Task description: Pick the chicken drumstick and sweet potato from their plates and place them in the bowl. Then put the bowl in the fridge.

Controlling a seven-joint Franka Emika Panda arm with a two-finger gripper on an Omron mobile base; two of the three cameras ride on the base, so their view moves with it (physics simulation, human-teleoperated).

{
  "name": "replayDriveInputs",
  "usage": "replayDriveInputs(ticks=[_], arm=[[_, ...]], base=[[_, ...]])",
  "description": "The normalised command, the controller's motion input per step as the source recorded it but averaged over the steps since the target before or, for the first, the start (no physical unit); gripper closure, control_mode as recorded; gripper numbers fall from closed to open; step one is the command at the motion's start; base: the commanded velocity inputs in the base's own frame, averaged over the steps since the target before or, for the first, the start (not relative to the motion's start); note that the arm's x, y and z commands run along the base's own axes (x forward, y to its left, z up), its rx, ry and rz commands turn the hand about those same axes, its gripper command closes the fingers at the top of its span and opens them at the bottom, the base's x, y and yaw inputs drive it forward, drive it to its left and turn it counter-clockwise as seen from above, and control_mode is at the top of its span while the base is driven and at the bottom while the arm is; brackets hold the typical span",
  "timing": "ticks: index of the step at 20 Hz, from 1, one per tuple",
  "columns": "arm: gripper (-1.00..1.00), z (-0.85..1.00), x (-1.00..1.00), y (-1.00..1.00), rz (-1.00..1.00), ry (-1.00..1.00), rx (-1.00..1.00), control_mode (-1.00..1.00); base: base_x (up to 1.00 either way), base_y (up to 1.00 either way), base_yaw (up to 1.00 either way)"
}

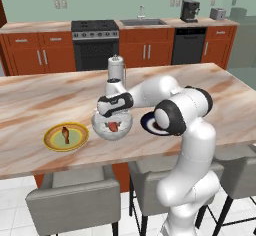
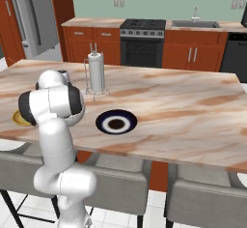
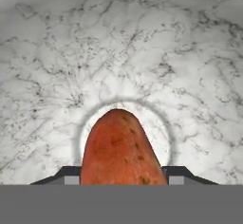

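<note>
The orange-red sweet potato sits between my gripper fingertips, which are shut on its sides. It hangs inside the speckled whitish-grey bowl, just above the bowl's bottom. From the left base view the sweet potato shows in the bowl under my gripper. The brown chicken drumstick lies on the yellow-rimmed plate, left of the bowl. The navy plate with a white ring around a dark centre is bare. The grey fridge stands far off at the back left.
A paper towel holder stands just behind the bowl on the marble island. Grey stools line the island's near edge. A stove and red-brown cabinets run along the back wall.
</note>
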Motion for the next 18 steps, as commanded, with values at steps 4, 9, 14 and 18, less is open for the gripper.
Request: replayDriveInputs(ticks=[4, 9, 14, 18], arm=[[1.0, -0.02, 0.19, 0.12, 0.0, 0.0, -0.05, -1.0], [-1.0, 0.0, 0.14, 0.09, 0.0, 0.0, -0.07, -1.0], [-1.0, 0.14, 0.01, 0.01, 0.0, 0.01, -0.08, -1.0], [-1.0, 0.25, 0.0, 0.0, 0.0, 0.06, -0.03, -1.0]], base=[[0.0, 0.0, 0.0], [0.0, 0.0, 0.0], [0.0, 0.0, 0.0], [0.0, 0.0, 0.0]])
